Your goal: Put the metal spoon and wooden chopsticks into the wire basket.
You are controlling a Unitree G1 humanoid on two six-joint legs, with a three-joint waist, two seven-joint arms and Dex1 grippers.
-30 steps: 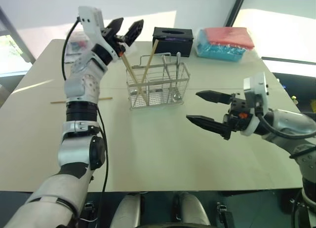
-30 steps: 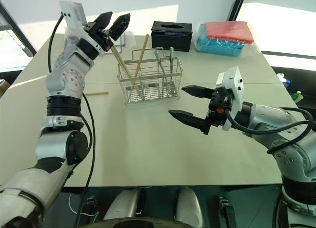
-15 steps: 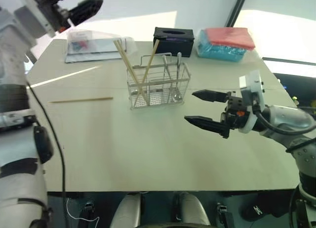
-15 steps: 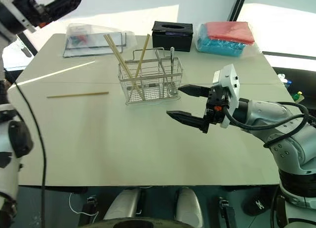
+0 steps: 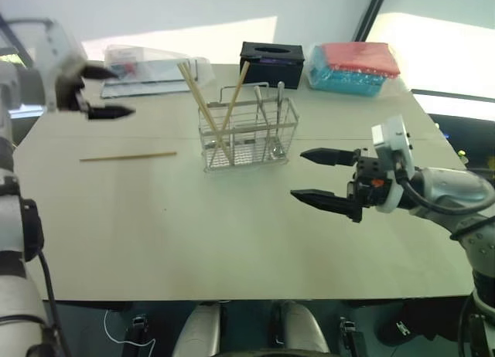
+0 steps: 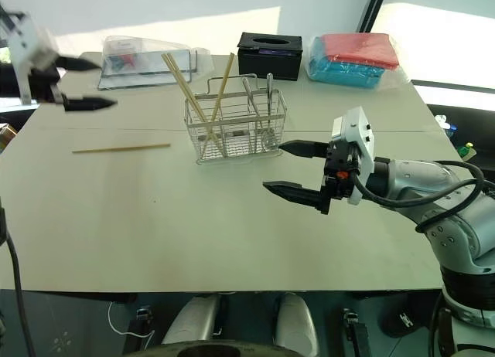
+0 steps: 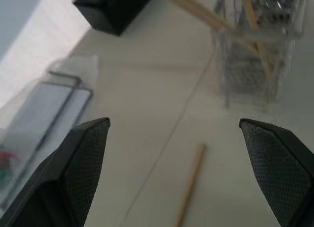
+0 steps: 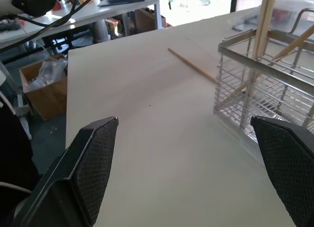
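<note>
The wire basket (image 5: 247, 133) stands at the table's middle back. Three wooden chopsticks (image 5: 199, 102) lean upright in its left compartments. The metal spoon (image 6: 268, 94) stands in its right end, handle up. One more wooden chopstick (image 5: 128, 156) lies flat on the table, left of the basket. My left gripper (image 5: 124, 92) hovers open and empty above the table's left side, behind that loose stick. The left wrist view shows the stick (image 7: 190, 185) between its fingers (image 7: 73, 173), lower down. My right gripper (image 5: 298, 174) is open and empty, right of the basket and pointing left.
A black tissue box (image 5: 271, 63) sits behind the basket. A blue pack with a red top (image 5: 352, 67) lies at the back right. A clear plastic sleeve (image 5: 151, 67) lies at the back left. The table's left edge runs under my left arm.
My left gripper, still open, has swung from above the basket out to the left and down, its wrist rolling. The right gripper has stayed put.
</note>
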